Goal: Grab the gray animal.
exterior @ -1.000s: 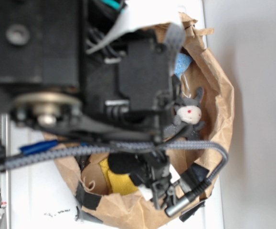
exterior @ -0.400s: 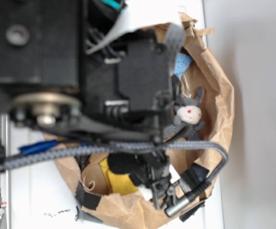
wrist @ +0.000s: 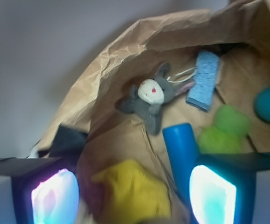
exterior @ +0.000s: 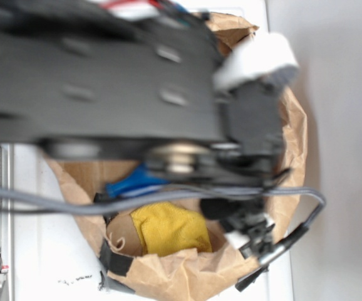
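Looking down the wrist view: gripper (wrist: 134, 196) has jaws spread wide, the two glowing pads at bottom left and bottom right of frame, nothing between them, nothing held. Gray animal (wrist: 150, 95) lies on its back on the floor of the brown paper bag (wrist: 125, 51), white face up, ears pointing up-right toward the back of the bag, one dark leg stretched down toward the blue cylinder (wrist: 181, 151). It sits well ahead of the open jaws, roughly on the centre line, clear of both fingers. Light blue sponge (wrist: 203, 79) is just beside the bunny's ears on the right, edge looks to be touching an ear but blur makes that uncertain. Fuzzy green plush (wrist: 223, 128) sits right of the cylinder, near the bunny's leg side but apart from it. Teal ball (wrist: 269, 103) is at the far right wall of the bag. Yellow cloth item (wrist: 130, 189) lies low in frame between the pads, closest thing to the gripper. Exterior view is motion-blurred: the arm (exterior: 106, 81) covers most of the bag (exterior: 294, 125) and the bunny is hidden under it, so position comes from the wrist camera only. Yellow cloth (exterior: 168, 226) and a blue item (exterior: 131, 185) show below the arm; gray cable (exterior: 106, 202) runs across the bag opening.
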`<action>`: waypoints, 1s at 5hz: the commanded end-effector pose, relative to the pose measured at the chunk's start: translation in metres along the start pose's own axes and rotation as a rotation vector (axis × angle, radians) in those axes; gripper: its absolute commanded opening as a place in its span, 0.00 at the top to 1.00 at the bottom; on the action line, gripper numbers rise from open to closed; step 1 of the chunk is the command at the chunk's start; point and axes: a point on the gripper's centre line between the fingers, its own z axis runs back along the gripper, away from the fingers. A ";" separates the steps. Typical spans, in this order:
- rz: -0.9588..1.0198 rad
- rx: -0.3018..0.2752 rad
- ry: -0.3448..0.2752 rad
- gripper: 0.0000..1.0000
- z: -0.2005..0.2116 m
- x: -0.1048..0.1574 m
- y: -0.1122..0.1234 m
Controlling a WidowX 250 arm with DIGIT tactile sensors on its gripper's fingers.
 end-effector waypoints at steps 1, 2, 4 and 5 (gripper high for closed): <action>0.019 0.017 -0.169 0.00 -0.018 0.014 0.013; -0.004 0.025 -0.151 0.00 -0.021 0.005 0.029; 0.030 0.004 -0.128 0.00 -0.026 0.005 0.030; 0.080 0.015 -0.165 0.00 -0.040 0.015 0.028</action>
